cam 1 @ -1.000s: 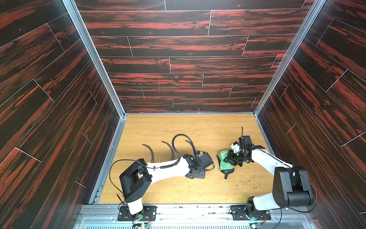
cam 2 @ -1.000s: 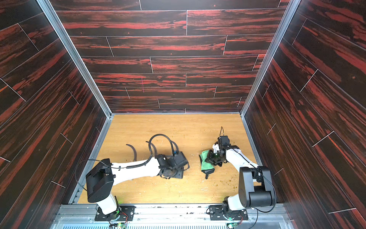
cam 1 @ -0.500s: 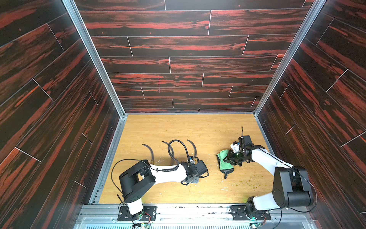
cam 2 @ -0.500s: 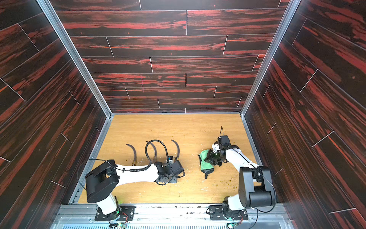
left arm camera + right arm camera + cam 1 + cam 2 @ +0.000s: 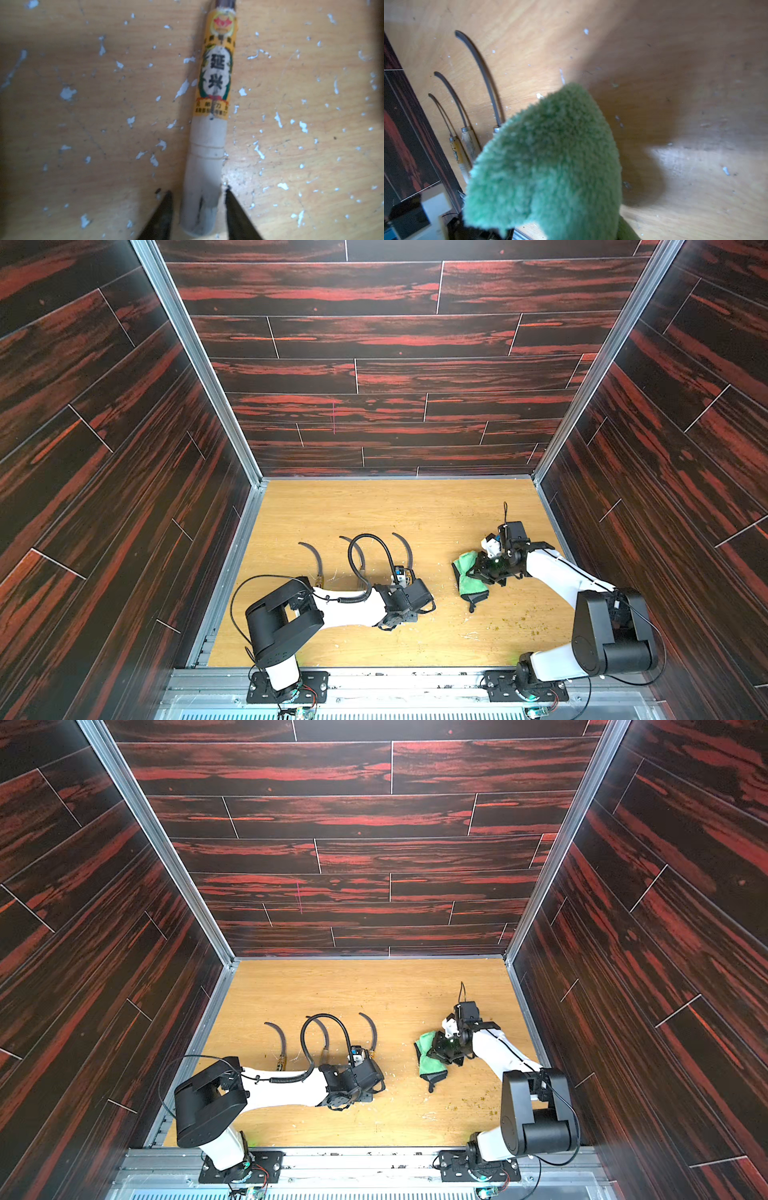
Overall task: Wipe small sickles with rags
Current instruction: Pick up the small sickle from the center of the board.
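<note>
Left pincer (image 5: 197, 192) had dropped to rightmost sickle (image 5: 214, 79) handle end, narrowed astride it, grip unconfirmed; right pincer (image 5: 482, 570) clamped rag (image 5: 469, 585); lift for wiping likely next

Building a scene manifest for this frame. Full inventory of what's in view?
sickles: three, dark curved blades on pale handles, side by side on the table
rag: one, green and fluffy, in the right gripper
flecks: many, white, scattered over the table
table: one, light wood, the floor of the cell
walls: three, dark red-streaked panels, around the table
arms: two, white and black, based at the near edge
left gripper: one, dark, jaws open either side of a yellow-labelled handle
right gripper: one, black, shut on the rag
</note>
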Motion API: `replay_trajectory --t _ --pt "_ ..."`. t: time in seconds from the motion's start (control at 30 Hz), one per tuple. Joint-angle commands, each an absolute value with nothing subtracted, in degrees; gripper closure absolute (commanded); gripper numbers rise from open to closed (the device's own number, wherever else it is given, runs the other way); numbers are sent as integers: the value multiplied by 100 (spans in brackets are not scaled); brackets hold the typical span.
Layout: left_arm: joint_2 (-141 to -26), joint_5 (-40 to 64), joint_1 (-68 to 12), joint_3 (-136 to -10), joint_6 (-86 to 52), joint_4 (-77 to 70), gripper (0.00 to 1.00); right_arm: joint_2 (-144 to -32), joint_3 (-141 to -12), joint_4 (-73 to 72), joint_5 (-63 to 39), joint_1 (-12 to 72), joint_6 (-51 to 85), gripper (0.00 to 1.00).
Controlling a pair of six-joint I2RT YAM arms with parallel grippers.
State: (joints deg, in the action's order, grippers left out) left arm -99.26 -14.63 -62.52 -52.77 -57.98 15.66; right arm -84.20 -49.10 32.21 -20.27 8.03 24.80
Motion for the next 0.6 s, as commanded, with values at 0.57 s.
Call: replay_trajectory --t 0.57 --pt "-8691 -1631 -6273 -3705 -3937 692 98 -9558 -6947 3838 -2539 2158 1883 97"
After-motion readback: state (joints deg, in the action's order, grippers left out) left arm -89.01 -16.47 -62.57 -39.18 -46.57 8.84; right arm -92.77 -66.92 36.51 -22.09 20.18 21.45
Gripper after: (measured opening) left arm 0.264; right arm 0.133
